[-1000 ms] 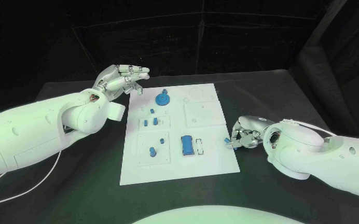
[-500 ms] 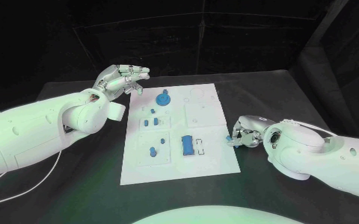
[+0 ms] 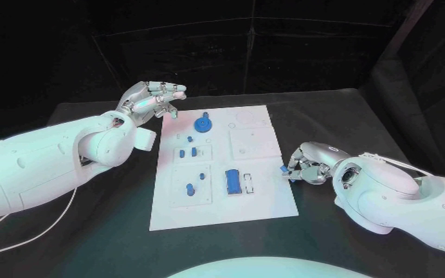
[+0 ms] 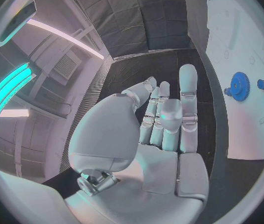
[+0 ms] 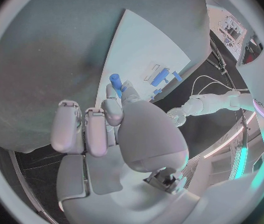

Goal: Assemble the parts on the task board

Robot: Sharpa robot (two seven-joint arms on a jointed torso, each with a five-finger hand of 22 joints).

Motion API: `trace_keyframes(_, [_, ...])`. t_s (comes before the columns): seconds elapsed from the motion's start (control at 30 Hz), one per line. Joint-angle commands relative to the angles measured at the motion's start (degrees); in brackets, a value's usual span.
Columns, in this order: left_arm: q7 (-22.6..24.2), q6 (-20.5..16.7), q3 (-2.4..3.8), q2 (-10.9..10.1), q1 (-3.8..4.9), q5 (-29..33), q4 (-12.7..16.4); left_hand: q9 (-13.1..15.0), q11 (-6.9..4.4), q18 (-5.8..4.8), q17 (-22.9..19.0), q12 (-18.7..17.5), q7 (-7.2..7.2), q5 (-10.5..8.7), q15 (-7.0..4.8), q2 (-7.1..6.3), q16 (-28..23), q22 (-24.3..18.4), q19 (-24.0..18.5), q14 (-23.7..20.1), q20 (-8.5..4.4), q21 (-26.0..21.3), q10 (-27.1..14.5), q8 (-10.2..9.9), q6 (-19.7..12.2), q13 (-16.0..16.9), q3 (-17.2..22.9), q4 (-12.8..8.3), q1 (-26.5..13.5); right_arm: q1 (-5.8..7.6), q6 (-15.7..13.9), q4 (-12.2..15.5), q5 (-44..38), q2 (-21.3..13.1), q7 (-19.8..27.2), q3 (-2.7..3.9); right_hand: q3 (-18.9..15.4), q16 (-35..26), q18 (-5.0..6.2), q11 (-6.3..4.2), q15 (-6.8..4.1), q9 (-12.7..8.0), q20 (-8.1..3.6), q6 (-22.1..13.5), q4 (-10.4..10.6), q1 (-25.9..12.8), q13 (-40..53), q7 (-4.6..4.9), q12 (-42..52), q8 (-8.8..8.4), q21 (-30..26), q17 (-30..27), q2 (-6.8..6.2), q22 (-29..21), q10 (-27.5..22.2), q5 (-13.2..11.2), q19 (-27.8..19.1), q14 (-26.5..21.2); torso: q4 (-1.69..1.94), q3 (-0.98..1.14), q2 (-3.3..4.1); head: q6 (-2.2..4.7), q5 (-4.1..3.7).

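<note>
Right hand (image 3: 306,170): we are still pinching a small blue part (image 3: 283,170) at the task board (image 3: 269,208)'s right edge, barely shifting.
Left hand (image 3: 150,100): we are keeping it raised, fingers spread, holding nothing.
Meaning: placement is still pending.

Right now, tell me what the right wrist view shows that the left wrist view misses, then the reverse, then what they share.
Right wrist view alone: the right hand pinching a small blue part at its fingertips, and the blue block on the board. Left wrist view alone: the blue gear. Both show the left hand, held open and holding nothing, and the white task board on the black table.
</note>
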Motion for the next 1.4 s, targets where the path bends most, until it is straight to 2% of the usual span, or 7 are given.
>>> trace_keyframes(0.03, [0.25,0.52,0.01,0.06,0.06,0.06,0.00,-0.08,0.05,0.76,-0.04,0.37,0.04,0.09,-0.04,0.41,-0.25,-0.07,-0.27,-0.38,0.08,-0.28,-0.28,0.30,-0.25,0.07,-0.22,0.02,-0.14,0.08,-3.93,0.22,2.85,1.37,1.48,0.03,1.77,0.47,-0.83,-0.85,-0.34,0.66,-0.27,1.70,-0.06,0.61,0.22,-1.15,0.18,-0.21,0.17,0.52,0.13,0.19,0.90,-0.20,0.32,3.30,-0.04,0.01,0.11,0.01,0.24])
trace_keyframes(0.13, [0.24,0.53,0.01,0.10,0.06,0.06,0.04,-0.08,0.05,0.76,-0.04,0.37,0.04,0.09,-0.04,0.41,-0.25,-0.07,-0.27,-0.38,0.08,-0.28,-0.28,0.30,-0.25,0.07,-0.22,0.02,-0.14,0.08,-3.58,-0.57,6.07,3.63,1.81,0.02,2.47,0.50,-0.83,-0.85,-0.35,0.73,-0.27,1.89,0.36,0.01,0.34,-1.14,0.21,-0.36,0.19,0.59,-0.31,0.23,1.01,-0.22,0.33,3.31,-0.12,-0.02,0.10,-0.01,0.39])
trace_keyframes(0.27, [0.22,0.60,0.01,0.18,0.06,0.06,0.13,-0.08,0.05,0.76,-0.04,0.37,0.04,0.09,-0.04,0.41,-0.25,-0.07,-0.27,-0.38,0.08,-0.28,-0.28,0.30,-0.25,0.07,-0.22,0.02,-0.14,0.08,-2.28,-1.82,9.92,6.49,1.80,0.02,3.22,0.65,-0.86,-0.87,-0.34,0.90,-0.27,2.37,1.21,-1.29,0.72,-1.20,0.50,-0.43,0.27,0.87,-1.06,0.39,1.29,-0.11,0.42,3.37,0.04,-0.07,0.22,0.00,0.42])
trace_keyframes(0.37, [0.19,0.62,0.01,0.21,0.06,0.06,0.16,-0.08,0.05,0.76,-0.04,0.37,0.04,0.09,-0.04,0.41,-0.25,-0.07,-0.27,-0.38,0.08,-0.28,-0.28,0.30,-0.25,0.07,-0.22,0.02,-0.14,0.08,-1.45,-2.88,12.10,8.58,1.53,0.01,3.70,0.82,-0.90,-0.92,-0.37,1.07,-0.29,2.80,1.98,-2.51,1.22,-1.29,0.95,-0.41,0.38,1.17,-1.55,0.62,1.59,-0.08,0.55,3.43,-0.05,0.01,0.17,-0.11,0.69])
trace_keyframes(0.5, [0.16,0.63,0.01,0.20,0.06,0.06,0.21,-0.08,0.05,0.76,-0.04,0.37,0.04,0.09,-0.04,0.41,-0.25,-0.07,-0.27,-0.38,0.08,-0.28,-0.28,0.30,-0.25,0.07,-0.22,0.02,-0.14,0.08,-1.28,-3.96,13.34,10.66,1.09,0.01,3.81,1.11,-0.93,-1.01,-0.43,1.40,-0.33,3.49,3.15,-4.74,2.03,-1.41,1.69,-0.31,0.48,1.68,-2.69,0.83,2.11,2.12,0.65,3.53,-0.01,0.02,0.21,-0.20,0.73])
trace_keyframes(0.63, [0.14,0.63,0.01,0.16,0.06,0.06,0.28,-0.08,0.05,0.76,-0.04,0.37,0.04,0.09,-0.04,0.41,-0.25,-0.07,-0.27,-0.38,0.08,-0.28,-0.28,0.30,-0.25,0.07,-0.22,0.02,-0.14,0.08,-1.08,-4.90,13.85,12.35,0.59,0.01,3.90,1.23,-0.93,-1.04,-0.47,1.55,-0.36,3.72,3.47,-5.39,2.43,-1.46,2.05,-0.29,0.50,1.91,-2.99,0.88,2.32,2.71,0.67,3.57,-0.04,0.00,0.23,-0.32,0.84])
trace_keyframes(1.4, [0.08,0.70,0.01,0.13,0.07,0.06,0.22,-0.08,0.05,0.76,-0.04,0.37,0.04,0.09,-0.04,0.41,-0.25,-0.07,-0.27,-0.38,0.08,-0.28,-0.28,0.30,-0.25,0.07,-0.22,0.02,-0.14,0.08,2.05,-5.84,13.38,14.55,-0.59,-0.01,4.10,1.41,-0.99,-1.15,-0.54,1.72,-0.41,4.02,3.60,-5.79,3.02,-1.59,2.62,-0.22,0.63,2.22,-3.19,1.17,2.63,3.11,0.82,3.63,-0.08,0.02,0.10,-0.66,1.05])
